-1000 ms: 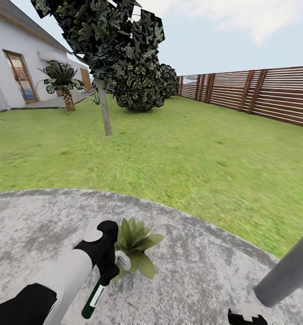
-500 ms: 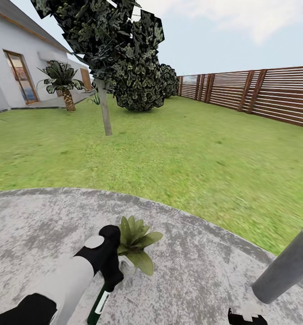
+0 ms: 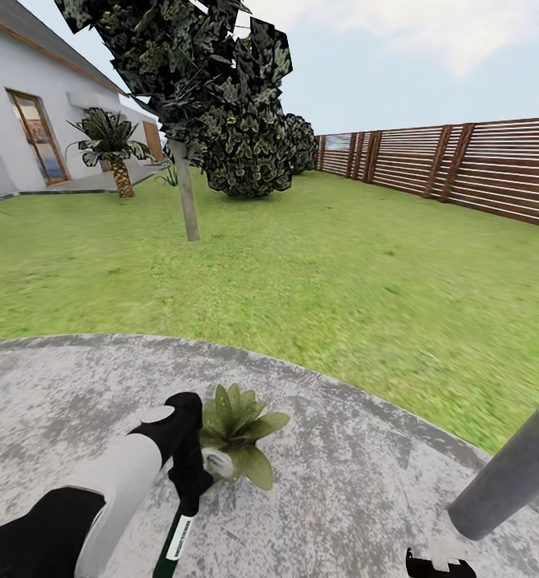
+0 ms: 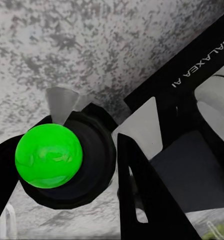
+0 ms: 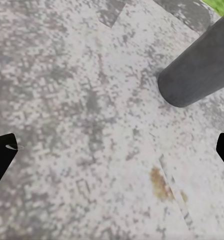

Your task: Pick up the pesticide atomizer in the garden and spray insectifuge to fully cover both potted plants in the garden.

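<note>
GARDEN PAVING — My left gripper (image 3: 191,474) is clamped on the atomizer (image 3: 176,536), whose dark green body and white label hang below my fingers toward me, the nozzle end turned to the potted plant (image 3: 237,429) just beyond the gripper. The plant's light-green leaves sit just beside the gripper, with a small whitish part, probably the atomizer's top, showing against them. In the left wrist view the bottle's dark top and a bright green dot (image 4: 48,156) sit between the black fingers (image 4: 142,200) above the grey stone.

My right gripper (image 5: 112,150) hangs low over bare paving near a grey post (image 3: 506,482), its fingertips set wide apart at the picture's edges, holding nothing.

The risks, as I judge them: so close in, the spray may wet only the nearer leaves and leave the far side of the rosette uncovered. A further push forward could knock the small pot over. A second plant remains to be treated; I cannot see it here.
</note>
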You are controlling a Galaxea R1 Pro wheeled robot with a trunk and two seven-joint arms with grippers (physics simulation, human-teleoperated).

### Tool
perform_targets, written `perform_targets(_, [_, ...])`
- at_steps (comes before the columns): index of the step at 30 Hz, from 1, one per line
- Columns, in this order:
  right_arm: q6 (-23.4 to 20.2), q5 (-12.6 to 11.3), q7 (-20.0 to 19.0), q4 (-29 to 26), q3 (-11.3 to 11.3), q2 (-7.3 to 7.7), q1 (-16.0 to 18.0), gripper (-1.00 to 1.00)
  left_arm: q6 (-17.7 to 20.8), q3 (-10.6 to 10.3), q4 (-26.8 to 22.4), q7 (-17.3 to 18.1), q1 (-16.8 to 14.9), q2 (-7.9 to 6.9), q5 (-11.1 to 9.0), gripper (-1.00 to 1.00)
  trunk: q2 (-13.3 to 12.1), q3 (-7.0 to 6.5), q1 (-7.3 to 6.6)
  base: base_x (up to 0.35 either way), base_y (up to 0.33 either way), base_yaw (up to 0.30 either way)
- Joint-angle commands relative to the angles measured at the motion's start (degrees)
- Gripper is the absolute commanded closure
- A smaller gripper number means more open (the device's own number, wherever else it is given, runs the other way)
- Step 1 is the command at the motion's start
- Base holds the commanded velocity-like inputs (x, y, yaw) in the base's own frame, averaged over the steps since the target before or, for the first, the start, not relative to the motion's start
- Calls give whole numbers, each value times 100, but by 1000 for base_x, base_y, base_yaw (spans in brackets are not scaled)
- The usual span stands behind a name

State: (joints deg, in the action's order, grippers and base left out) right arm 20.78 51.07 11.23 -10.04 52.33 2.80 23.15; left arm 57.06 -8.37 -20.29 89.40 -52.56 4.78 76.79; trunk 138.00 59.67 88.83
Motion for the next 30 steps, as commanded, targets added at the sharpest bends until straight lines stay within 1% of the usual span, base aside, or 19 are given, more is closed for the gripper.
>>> perform_targets(1, [22, 61, 26, 11, 40, 1, 6, -100, 51, -6, -3, 60, -7, -57, 57, 100, 2, 5, -1, 0, 0, 0])
perform_targets(3, [22, 61, 28, 11, 40, 1, 6, -100, 39, -7, -1, 60, -35, -93, 61, 100, 2, 5, -1, 0, 0, 0])
perform_targets(6, [22, 61, 28, 11, 39, 1, 6, -100, 50, -7, -19, 60, -64, -38, 69, 100, 2, 5, -1, 6, 0, 0])
perform_targets(8, [22, 56, 29, 11, 40, 1, 6, -100, 58, -6, -150, 60, -104, 5, 72, 100, 2, 5, -1, 155, -90, 0])
perform_targets(11, [22, 58, 26, 11, 40, 1, 6, -100, 52, -7, -216, 60, -78, 8, 73, 100, 2, 5, -1, 126, -203, -9])
perform_targets(17, [22, 61, -3, 11, 37, 1, 6, -100, 58, -29, -232, 60, -50, -8, 104, 100, 2, 0, -1, -205, -179, -249])
perform_targets(21, [22, 61, 1, 11, 32, 1, 6, -100, 67, -25, -233, 60, -40, -54, 108, 100, 2, -9, -1, -307, -28, -277])
perform_targets(25, [22, 61, 4, 13, 31, -1, 6, -100, 75, -17, -237, 60, -29, -111, 120, 100, 2, -11, -1, -81, -3, -68])
perform_targets(28, [22, 61, 9, 15, 31, 1, 6, -100, 83, 10, -270, 60, -107, -235, 152, 100, 2, -11, -1, -10, 0, -8])
perform_targets(30, [22, 61, 6, 17, 31, 0, 6, -100, 85, 9, -473, 60, -145, -313, 163, 100, 2, -11, -1, -2, 0, -2])
